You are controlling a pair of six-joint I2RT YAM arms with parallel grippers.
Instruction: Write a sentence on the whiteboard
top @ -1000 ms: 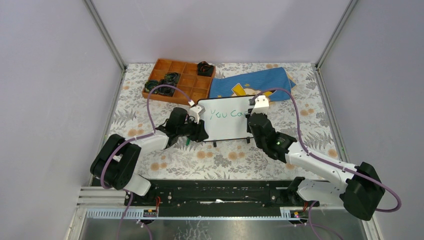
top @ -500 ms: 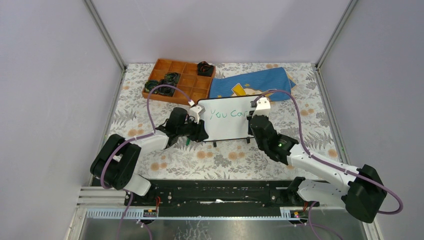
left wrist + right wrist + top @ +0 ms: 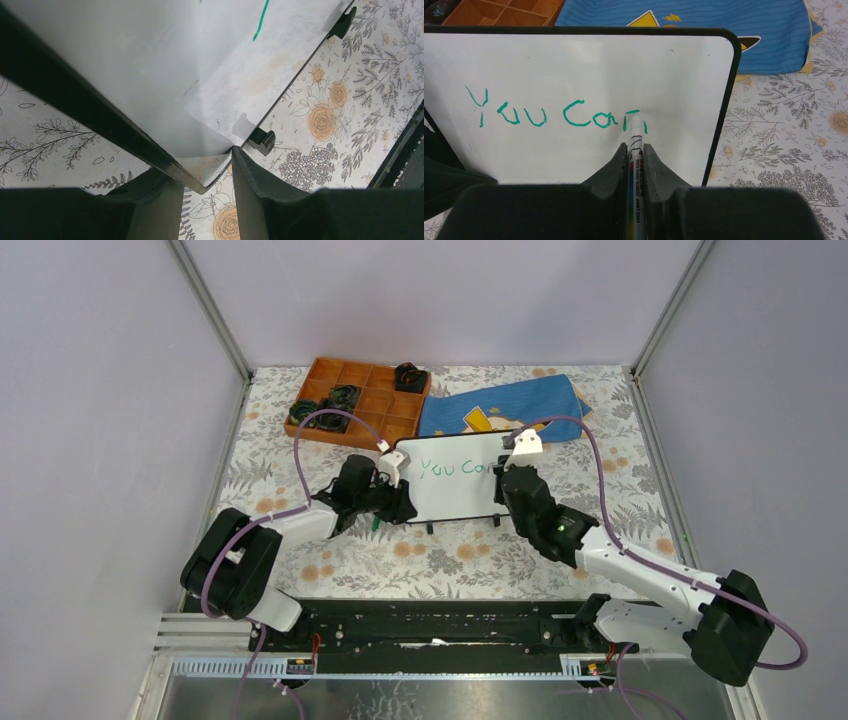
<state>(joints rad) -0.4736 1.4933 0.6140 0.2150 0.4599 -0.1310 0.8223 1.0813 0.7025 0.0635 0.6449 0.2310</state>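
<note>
The green sentence (image 3: 559, 114), reading "You can", runs across the whiteboard (image 3: 574, 55), upright on the floral table (image 3: 440, 560) before a blue cloth (image 3: 724, 30). The right gripper (image 3: 635, 148) pinches the marker (image 3: 637, 129), tip at the last letter; the left gripper (image 3: 204, 169) clamps the board's lower corner. Light strokes and a firm brace should serve the next line.
</note>
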